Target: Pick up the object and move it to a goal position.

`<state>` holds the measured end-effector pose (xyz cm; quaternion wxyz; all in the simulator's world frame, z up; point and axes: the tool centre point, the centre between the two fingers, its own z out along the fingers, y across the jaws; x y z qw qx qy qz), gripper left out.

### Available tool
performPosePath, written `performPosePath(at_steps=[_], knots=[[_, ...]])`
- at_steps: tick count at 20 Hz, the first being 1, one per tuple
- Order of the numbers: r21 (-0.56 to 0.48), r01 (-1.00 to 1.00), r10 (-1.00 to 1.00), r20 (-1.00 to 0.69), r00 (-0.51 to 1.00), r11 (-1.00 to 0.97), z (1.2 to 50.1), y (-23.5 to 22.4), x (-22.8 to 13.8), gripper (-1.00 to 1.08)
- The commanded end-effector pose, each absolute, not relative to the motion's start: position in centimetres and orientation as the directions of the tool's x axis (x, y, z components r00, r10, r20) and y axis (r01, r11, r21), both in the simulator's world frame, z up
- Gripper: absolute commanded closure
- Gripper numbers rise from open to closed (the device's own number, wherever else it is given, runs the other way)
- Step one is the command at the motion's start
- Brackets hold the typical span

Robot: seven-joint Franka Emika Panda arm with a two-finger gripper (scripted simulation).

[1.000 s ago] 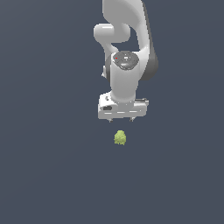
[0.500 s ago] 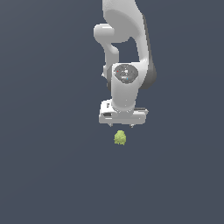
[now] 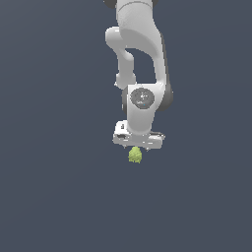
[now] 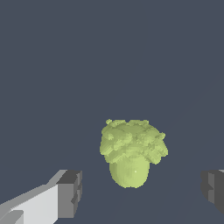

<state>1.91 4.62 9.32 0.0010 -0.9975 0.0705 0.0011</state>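
Observation:
The object is a small yellow-green bumpy lump (image 3: 135,155) with a wide crinkled head and a smooth rounded stem. It lies on the dark grey floor just below the white gripper (image 3: 138,146) in the exterior view. In the wrist view the object (image 4: 132,151) sits between the two dark grey fingertips (image 4: 70,193), which stand wide apart on either side with clear gaps. The gripper (image 4: 142,192) is open and holds nothing. The fingers are mostly hidden behind the hand in the exterior view.
The white arm (image 3: 140,59) rises straight above the object in the exterior view. The flat dark grey floor (image 3: 54,187) surrounds everything. No goal marker shows in either view.
The gripper has come down toward the object, closing the gap seen a second ago. The object has not moved.

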Motion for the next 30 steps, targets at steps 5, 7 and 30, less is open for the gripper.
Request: performPosePath(at_steps=[5, 7, 30], knots=[[0.0, -0.152, -0.152, -0.001, 0.988, -0.988, 8.8, 4.6, 2.0, -0.92], [0.0, -0.152, -0.152, -0.001, 0.988, -0.988, 8.5, 4.7, 2.0, -0.92], [0.0, -0.157, -0.157, 0.0, 0.988, -0.988, 3.8, 4.6, 2.0, 1.08]])
